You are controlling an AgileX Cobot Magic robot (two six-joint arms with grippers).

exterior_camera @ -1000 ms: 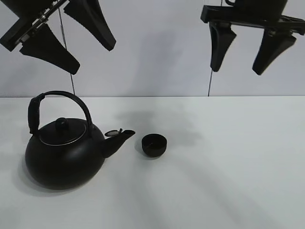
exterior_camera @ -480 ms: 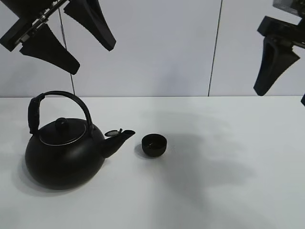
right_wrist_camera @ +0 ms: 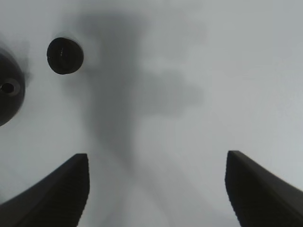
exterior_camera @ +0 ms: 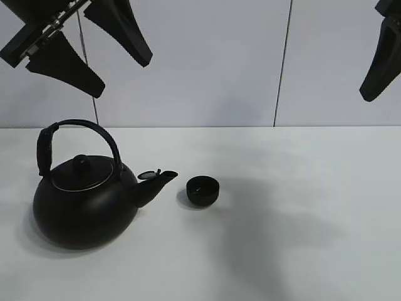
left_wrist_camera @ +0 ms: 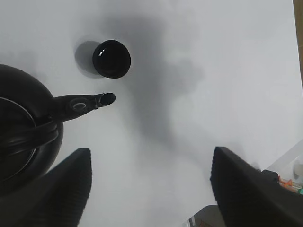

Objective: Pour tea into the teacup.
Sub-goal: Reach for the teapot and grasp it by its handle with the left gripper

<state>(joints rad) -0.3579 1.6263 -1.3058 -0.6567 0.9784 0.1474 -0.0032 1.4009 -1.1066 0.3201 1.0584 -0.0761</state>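
The big black kettle [exterior_camera: 81,207] with an arched handle stands on the white table at the left, its spout pointing right. The small matte-black teacup [exterior_camera: 203,191] stands upright just past the spout, apart from it. My left gripper [exterior_camera: 121,76] hangs open and empty high above the kettle. Of my right gripper only one finger [exterior_camera: 381,63] shows, high at the right edge, far from the cup. In the left wrist view the open left gripper [left_wrist_camera: 151,150] looks down on the teacup [left_wrist_camera: 112,58] and the kettle [left_wrist_camera: 23,132]. In the right wrist view the open right gripper [right_wrist_camera: 157,155] sees the teacup [right_wrist_camera: 65,55] and the kettle's edge [right_wrist_camera: 7,90].
The white table [exterior_camera: 301,188] meets a pale panelled wall [exterior_camera: 213,63] at the back. In the left wrist view, the table's edge and dark parts with coloured wires show at one side.
My right gripper has moved right, and now only one finger shows at the edge of the exterior view. The left gripper, kettle and teacup have not moved.
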